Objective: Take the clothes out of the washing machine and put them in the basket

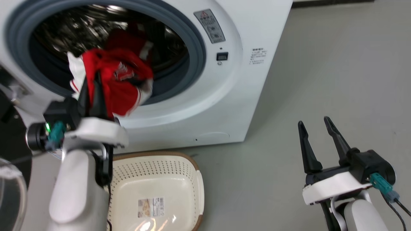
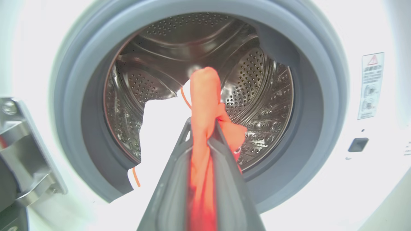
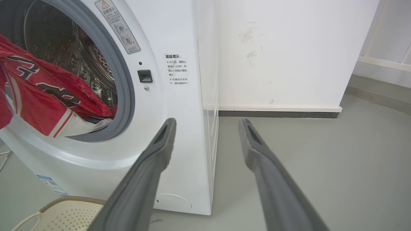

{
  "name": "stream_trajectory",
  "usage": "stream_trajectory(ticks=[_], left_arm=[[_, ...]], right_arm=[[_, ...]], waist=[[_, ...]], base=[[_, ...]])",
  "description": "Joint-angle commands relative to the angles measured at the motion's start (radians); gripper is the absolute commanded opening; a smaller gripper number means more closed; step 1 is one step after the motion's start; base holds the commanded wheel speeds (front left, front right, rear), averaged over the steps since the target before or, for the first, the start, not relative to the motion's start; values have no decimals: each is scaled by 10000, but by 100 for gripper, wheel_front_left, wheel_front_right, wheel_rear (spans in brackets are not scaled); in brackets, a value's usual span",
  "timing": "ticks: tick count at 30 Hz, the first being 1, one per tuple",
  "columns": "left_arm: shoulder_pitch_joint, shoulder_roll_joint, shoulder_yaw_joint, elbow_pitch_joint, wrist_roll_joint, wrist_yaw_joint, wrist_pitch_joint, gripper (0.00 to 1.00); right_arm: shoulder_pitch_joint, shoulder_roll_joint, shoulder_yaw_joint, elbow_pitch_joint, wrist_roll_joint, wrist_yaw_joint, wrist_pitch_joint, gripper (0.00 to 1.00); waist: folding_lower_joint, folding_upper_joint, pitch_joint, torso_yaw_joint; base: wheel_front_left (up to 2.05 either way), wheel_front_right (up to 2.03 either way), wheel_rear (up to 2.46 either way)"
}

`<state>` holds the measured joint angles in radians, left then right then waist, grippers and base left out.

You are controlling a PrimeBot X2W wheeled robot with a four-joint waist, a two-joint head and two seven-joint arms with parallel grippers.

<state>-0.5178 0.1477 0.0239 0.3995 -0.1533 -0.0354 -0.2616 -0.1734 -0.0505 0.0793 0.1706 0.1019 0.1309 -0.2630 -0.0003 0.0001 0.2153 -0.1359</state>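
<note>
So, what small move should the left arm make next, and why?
Probably pull back from the door ring and lower toward the basket. The left gripper is shut on a red garment hanging out over that ring, and the basket stands just below, looking empty.

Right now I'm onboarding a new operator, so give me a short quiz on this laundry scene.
1. True or false: the fingers of the right gripper are shut.
2. What holds the red clothes? A: left gripper; B: right gripper; C: both.
3. Fill in: the basket stands in ___ of the washing machine.
Key: 1 false, the right gripper is open; 2 A; 3 front.
</note>
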Motion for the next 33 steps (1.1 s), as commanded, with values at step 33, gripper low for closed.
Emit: stream_trajectory(ticks=[33], left_arm=[[4030,-972,-1586,1583,-1408,577,-40,0]], right_arm=[[-486,7,352,-343,-11,-5,-27,100]], waist=[[3,-1,1859,314]], base=[[0,0,0]])
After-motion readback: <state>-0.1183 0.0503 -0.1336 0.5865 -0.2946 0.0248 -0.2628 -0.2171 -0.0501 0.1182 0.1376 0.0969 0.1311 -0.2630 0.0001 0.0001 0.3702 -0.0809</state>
